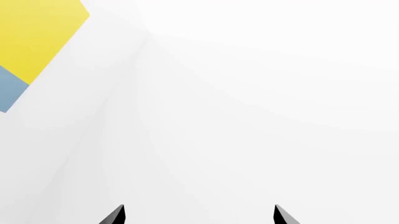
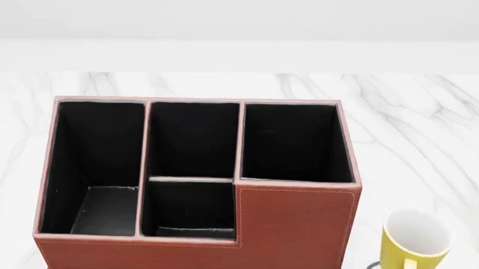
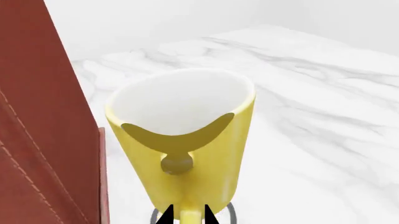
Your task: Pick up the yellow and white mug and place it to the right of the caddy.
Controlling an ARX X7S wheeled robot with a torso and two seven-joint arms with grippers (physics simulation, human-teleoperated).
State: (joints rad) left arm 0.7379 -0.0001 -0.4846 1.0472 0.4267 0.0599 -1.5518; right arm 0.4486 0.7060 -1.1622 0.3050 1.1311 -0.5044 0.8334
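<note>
Right wrist camera is looking down past 2 black fingertips (image 3: 167, 215) that are flanking the handle of the yellow and white mug (image 3: 187, 135); your right gripper (image 3: 186, 217) is sitting narrow on that handle, tips on either side of it, pinching it. Only the tips are showing, so the rest of the arm's pose is not readable here.

The mug is held tilted in your right gripper, a little above the marble table (image 3: 311, 93), just beside the caddy (image 3: 37, 140), on the caddy's right. In the head view the mug (image 2: 416, 241) is appearing off the caddy's (image 2: 292, 224) front right corner, apart from its wall; the frame edge is cutting off the mug's base. A dark ring is peeking out under the mug; you cannot tell what it is.

Your left gripper (image 1: 199, 215) is showing 2 dark tips set wide apart, nothing between them, facing a blank white surface with a yellow and blue panel (image 1: 31, 42) at 1 corner. Neither arm is showing in the head view.
</note>
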